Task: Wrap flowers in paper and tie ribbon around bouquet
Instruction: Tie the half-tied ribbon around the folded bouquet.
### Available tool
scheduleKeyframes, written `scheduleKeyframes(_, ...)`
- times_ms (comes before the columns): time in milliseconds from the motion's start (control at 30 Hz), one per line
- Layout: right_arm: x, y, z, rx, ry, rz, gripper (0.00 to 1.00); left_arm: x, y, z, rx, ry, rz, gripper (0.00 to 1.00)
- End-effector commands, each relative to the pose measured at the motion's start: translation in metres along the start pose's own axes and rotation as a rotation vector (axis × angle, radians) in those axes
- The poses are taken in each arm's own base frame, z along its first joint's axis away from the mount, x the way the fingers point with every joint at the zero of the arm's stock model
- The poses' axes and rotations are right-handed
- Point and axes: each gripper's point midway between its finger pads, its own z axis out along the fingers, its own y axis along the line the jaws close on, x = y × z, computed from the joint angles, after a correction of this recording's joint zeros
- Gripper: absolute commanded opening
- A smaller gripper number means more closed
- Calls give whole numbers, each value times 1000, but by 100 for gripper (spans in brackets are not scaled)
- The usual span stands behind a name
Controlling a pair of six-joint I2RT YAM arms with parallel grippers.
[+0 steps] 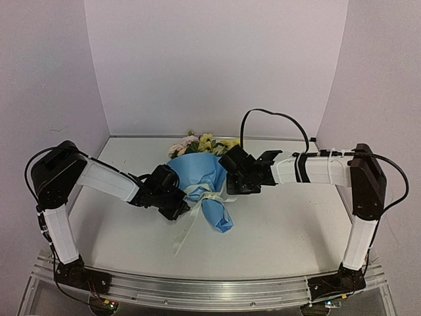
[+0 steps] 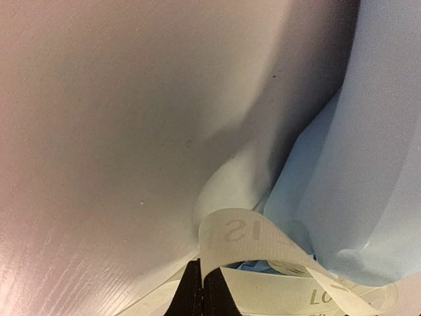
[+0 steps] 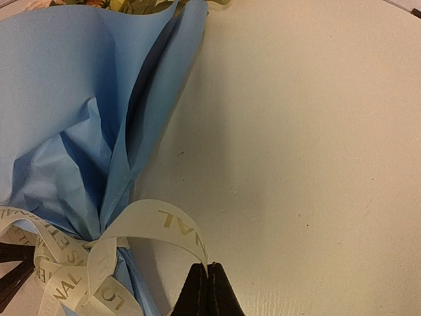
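The bouquet (image 1: 197, 172) lies in the middle of the table, a blue paper (image 3: 79, 99) cone with its narrow end toward the near edge. The flowers (image 1: 201, 143) show pink and yellow at its far rim. The cream ribbon (image 1: 202, 193) is wound round the cone's pinched neck, and one tail trails toward the near edge. My left gripper (image 2: 201, 266) is at the neck's left side, shut on a ribbon loop (image 2: 263, 240). My right gripper (image 3: 208, 266) is at the neck's right side, shut on another ribbon loop (image 3: 164, 220).
The white table (image 1: 296, 224) runs out to a metal rail (image 1: 210, 289) at the near edge, where both arm bases are bolted. White walls close in the back and both sides. A black cable (image 1: 276, 118) arcs above the right arm.
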Motion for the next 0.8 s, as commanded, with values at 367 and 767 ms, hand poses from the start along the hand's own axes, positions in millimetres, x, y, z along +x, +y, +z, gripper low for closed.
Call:
scheduleKeyframes(367, -14, -9, -10, 39, -63, -19, 0, -54, -30, -69, -123, -265, 572, 0)
scheduleKeyframes(767, -30, -22, 13, 68, -48, 29, 0, -74, -18, -73, -204, -227, 779, 0)
